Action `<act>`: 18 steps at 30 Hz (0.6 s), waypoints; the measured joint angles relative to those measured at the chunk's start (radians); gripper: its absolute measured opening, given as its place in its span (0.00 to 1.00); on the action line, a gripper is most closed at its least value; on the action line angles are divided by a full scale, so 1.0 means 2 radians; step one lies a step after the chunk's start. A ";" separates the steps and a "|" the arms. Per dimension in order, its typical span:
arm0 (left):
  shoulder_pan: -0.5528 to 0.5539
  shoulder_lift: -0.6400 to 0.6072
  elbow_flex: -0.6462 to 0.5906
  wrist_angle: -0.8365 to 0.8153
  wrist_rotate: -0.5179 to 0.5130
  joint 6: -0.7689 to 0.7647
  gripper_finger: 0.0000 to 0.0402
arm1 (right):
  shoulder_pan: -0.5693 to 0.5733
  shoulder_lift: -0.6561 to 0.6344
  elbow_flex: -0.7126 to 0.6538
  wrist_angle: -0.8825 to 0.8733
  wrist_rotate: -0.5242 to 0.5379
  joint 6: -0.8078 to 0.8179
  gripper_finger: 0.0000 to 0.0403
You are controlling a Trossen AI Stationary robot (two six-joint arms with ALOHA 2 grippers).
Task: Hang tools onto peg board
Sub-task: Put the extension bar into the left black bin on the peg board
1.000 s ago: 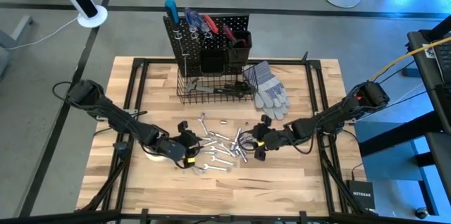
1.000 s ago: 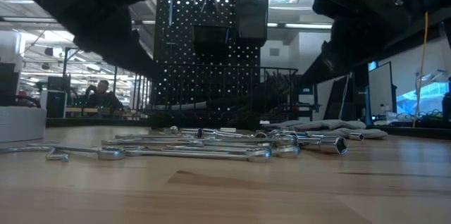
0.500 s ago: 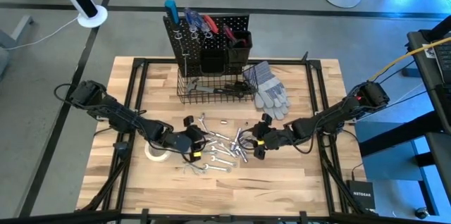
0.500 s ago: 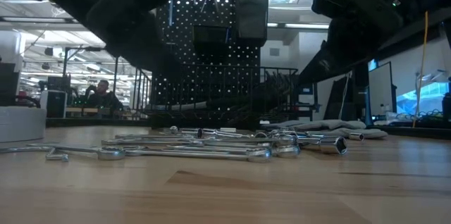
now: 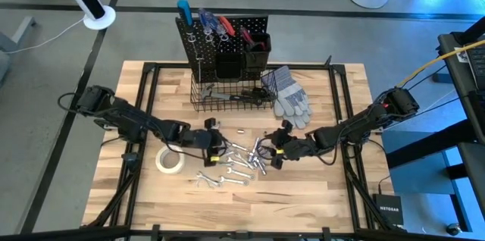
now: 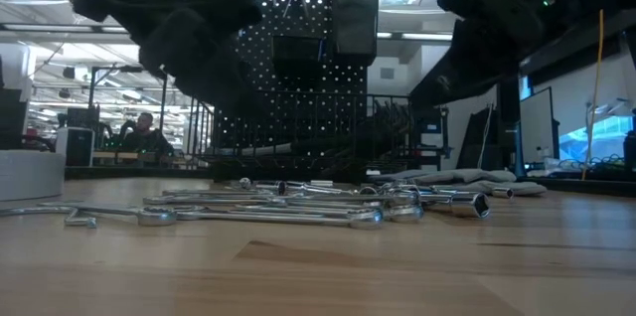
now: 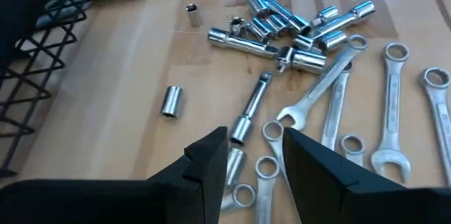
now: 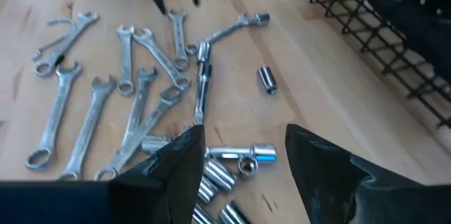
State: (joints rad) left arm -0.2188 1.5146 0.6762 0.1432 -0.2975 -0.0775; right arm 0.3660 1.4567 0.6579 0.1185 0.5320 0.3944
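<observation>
Left pincer [image 7: 255,155] parted above wrenches [image 7: 366,104]; empty

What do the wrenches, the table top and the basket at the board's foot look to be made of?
Wrenches: bright polished metal, probably chromed steel, judging by the mirror-like glints.
Table top: pale wood with visible grain and plank seams, matte.
Basket: thin black wire mesh, likely coated metal; the finish is hard to tell.

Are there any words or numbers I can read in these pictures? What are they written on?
"NETGEAR": in white letters on the small black box on the table's right edge, seen in the high view.
No writing can be read on the wrenches, the tape roll, the gloves or the peg board.
</observation>
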 joint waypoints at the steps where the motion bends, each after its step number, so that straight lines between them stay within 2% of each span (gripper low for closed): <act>1: 0.005 0.000 0.000 0.002 0.012 0.012 0.32 | 0.000 0.000 0.000 0.007 0.000 -0.003 0.51; 8: 0.022 0.027 0.000 0.038 0.070 0.059 0.32 | -0.010 0.000 0.000 0.028 -0.005 -0.031 0.51; 13: 0.022 0.069 0.000 0.070 0.069 0.053 0.32 | -0.013 0.000 0.000 0.027 -0.028 -0.031 0.51; 18: 0.021 0.093 0.013 0.065 0.055 0.026 0.32 | -0.013 0.000 0.000 0.022 -0.056 -0.031 0.51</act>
State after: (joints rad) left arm -0.1765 1.7015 0.7026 0.2741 -0.1879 -0.0246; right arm 0.3397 1.4567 0.6582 0.1633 0.4199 0.3325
